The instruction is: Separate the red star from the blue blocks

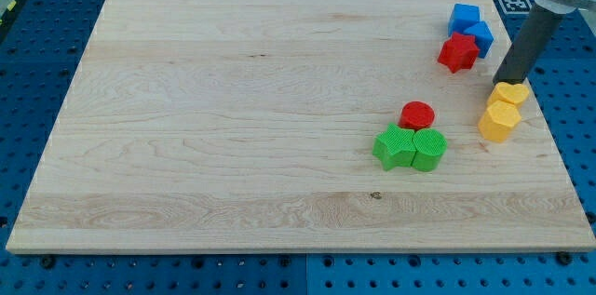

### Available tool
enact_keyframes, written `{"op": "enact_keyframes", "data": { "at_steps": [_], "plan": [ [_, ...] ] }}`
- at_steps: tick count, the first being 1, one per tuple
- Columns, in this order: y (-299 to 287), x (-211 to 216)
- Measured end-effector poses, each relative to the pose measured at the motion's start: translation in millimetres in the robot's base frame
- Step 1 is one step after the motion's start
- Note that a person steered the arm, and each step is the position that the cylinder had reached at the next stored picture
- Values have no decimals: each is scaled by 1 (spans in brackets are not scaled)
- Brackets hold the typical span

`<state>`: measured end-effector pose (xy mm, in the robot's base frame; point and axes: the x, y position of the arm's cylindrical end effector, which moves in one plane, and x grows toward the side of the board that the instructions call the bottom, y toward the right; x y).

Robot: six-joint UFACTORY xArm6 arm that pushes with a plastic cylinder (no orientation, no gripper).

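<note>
The red star point(457, 53) lies near the view's top right of the wooden board. It touches two blue blocks: a blue cube point(464, 18) just above it and another blue block point(480, 37) at its upper right. My tip point(503, 82) is to the right of the red star and a little lower, a short gap away. It stands just above a yellow block point(510, 93).
A second yellow block point(499, 121) lies below the first, near the board's right edge point(545, 118). A red cylinder point(417, 114) sits above a green star-like block point(395, 147) and a green cylinder point(429, 150), right of centre.
</note>
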<state>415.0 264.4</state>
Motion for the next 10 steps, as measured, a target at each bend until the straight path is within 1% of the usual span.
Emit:
{"op": "enact_keyframes", "data": {
  "at_steps": [1,2,3,5,6,7,9,10],
  "plan": [
    [-2,-15],
    [-12,-15],
    [-23,-30],
    [-23,-54],
    [-35,-61],
    [-56,-61],
    [-59,-58],
    [-62,-40]
  ]
}}
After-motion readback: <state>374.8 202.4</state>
